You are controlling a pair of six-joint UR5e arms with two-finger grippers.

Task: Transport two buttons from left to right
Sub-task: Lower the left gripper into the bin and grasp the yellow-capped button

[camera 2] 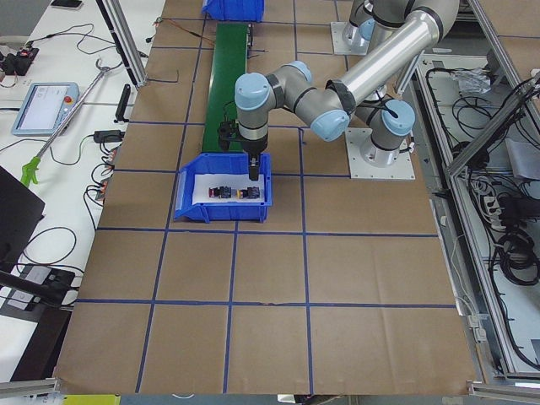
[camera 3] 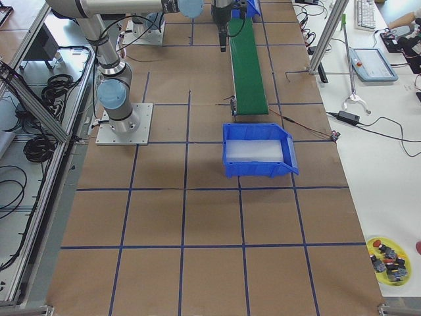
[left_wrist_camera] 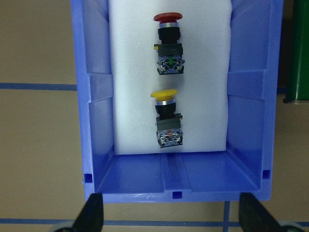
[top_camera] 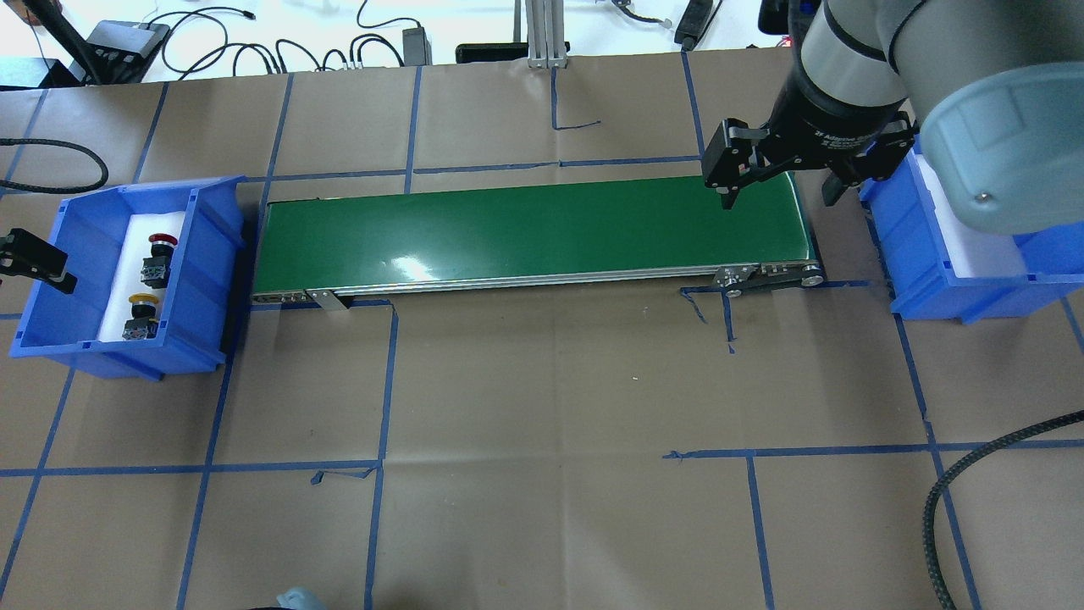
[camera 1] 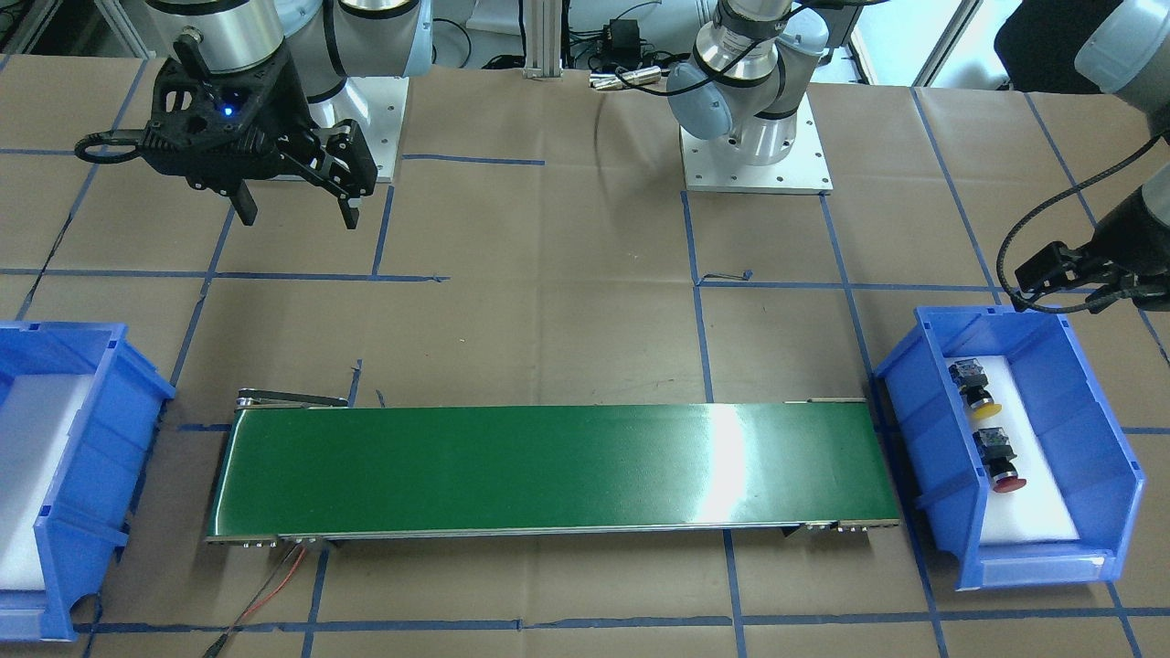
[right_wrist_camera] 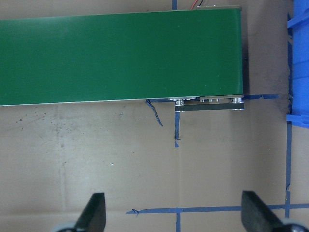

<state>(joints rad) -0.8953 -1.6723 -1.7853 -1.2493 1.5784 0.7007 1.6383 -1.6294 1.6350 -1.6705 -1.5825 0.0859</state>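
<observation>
Two buttons lie on white foam in the left blue bin (camera 1: 941, 429): the yellow-capped button (camera 1: 976, 388) and the red-capped button (camera 1: 998, 461). The left wrist view shows the red one (left_wrist_camera: 169, 43) beyond the yellow one (left_wrist_camera: 166, 118); they also show in the overhead view, red (top_camera: 158, 254) and yellow (top_camera: 138, 318). My left gripper (left_wrist_camera: 174, 215) hangs open and empty above the bin's rim, clear of both. My right gripper (top_camera: 779, 191) is open and empty, high over the table beside the right end of the green conveyor belt (top_camera: 533, 233).
The right blue bin (top_camera: 931, 280) holds only white foam. The conveyor (camera 1: 548, 466) lies between the two bins. A black cable (top_camera: 974, 474) loops over the table at the near right. A yellow plate (camera 3: 388, 253) with several spare buttons sits on the side bench.
</observation>
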